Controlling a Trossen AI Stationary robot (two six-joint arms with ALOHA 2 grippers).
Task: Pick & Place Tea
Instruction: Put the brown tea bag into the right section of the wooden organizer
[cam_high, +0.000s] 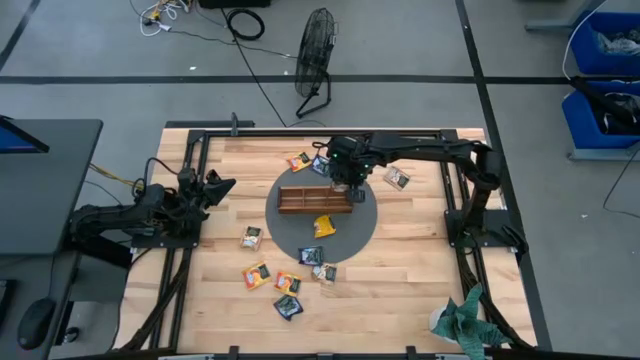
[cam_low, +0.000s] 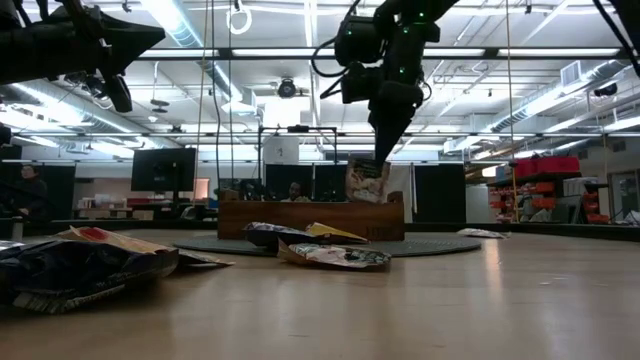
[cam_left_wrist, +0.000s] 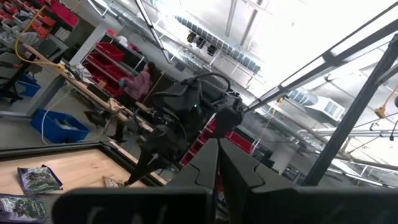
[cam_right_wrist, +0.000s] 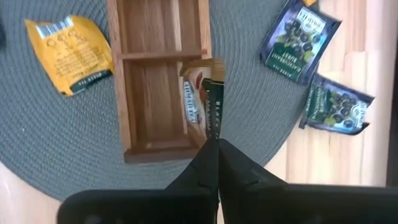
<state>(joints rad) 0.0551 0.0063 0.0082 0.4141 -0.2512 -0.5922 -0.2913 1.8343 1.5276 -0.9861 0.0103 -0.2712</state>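
- High view: the wooden tray (cam_high: 305, 201) is seen on the round grey mat (cam_high: 350, 238), with no sachet clearly settled in it. One yellow sachet (cam_high: 324, 226) lies on the mat and most of the tea lies loose on the worktop (cam_high: 400, 280), so the task is judged to be barely begun. The right gripper (cam_high: 352, 186) is reached out over the tray's right end; the left gripper (cam_high: 222, 185) is parked at the left edge.
- Low view: a held sachet (cam_low: 367, 180) is pinched at its top edge by the right gripper (cam_low: 381, 152), hanging upright just above the tray (cam_low: 310, 218). The arm is pointed straight down.
- Left wrist view: the left gripper (cam_left_wrist: 217, 163) is shown closed and empty, aimed up towards the room.
- Right wrist view: the right gripper (cam_right_wrist: 217, 144) is closed on the held sachet (cam_right_wrist: 198, 102), which is poised over the end compartment's edge; both visible compartments of the tray (cam_right_wrist: 121, 81) are empty. Two dark sachets (cam_right_wrist: 298, 40) lie at the edge of the mat (cam_right_wrist: 56, 134), one mostly on it and one just off it.
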